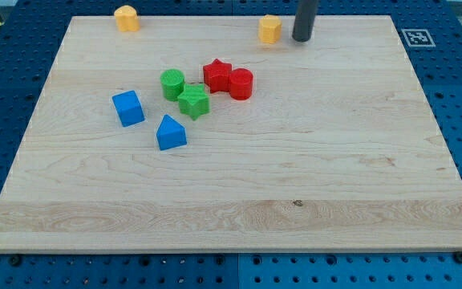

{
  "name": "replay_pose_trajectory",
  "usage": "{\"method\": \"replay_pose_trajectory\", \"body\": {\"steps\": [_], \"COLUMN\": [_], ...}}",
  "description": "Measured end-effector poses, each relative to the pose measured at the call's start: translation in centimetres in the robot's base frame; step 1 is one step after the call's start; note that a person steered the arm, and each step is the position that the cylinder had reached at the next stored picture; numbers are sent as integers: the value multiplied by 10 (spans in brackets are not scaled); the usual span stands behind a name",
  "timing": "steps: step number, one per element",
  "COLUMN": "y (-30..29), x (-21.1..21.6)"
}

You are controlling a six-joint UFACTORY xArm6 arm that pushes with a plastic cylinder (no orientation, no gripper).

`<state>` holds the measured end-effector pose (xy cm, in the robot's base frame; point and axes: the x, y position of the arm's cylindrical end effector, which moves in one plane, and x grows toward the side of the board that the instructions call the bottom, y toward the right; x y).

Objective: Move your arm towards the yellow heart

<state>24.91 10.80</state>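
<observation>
**My tip stands at the board's top edge, beside a yellow block**

I carry no jaws to open or close; I end in a plain dark rod, and nothing is gripped. My tip (302, 38) rests on the wooden board (295, 177) near the view's top edge, a little right of centre.

Just beside my tip, toward the view's left, sits a yellow block (270, 28). A narrow gap shows between us, so we are apart, not touching. Its outline looks faceted from here, and I cannot tell whether it is the heart.

A second yellow block (127, 18) lies well away from my tip toward the view's left, near the board's top left corner. Its rounded upper side suggests it may be the heart, though it is too small to be sure.

Below my tip and toward the view's left is a cluster. The red cylinder (241, 83) is nearest me, touching the red star (216, 75) on its left. Further on come the green star (193, 101) and the green cylinder (172, 83), close together.

Farther down and left of those lie the blue cube (127, 107) and the blue block with a peaked top (171, 132), slightly apart from each other.
</observation>
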Motion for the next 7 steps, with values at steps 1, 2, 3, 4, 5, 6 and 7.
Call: {"method": "replay_pose_trajectory", "body": {"steps": [1, 2, 3, 4, 5, 6, 7], "y": [-33, -58, -60, -60, -66, -88, -118], "x": [0, 0, 0, 0, 8, 21, 32]}}
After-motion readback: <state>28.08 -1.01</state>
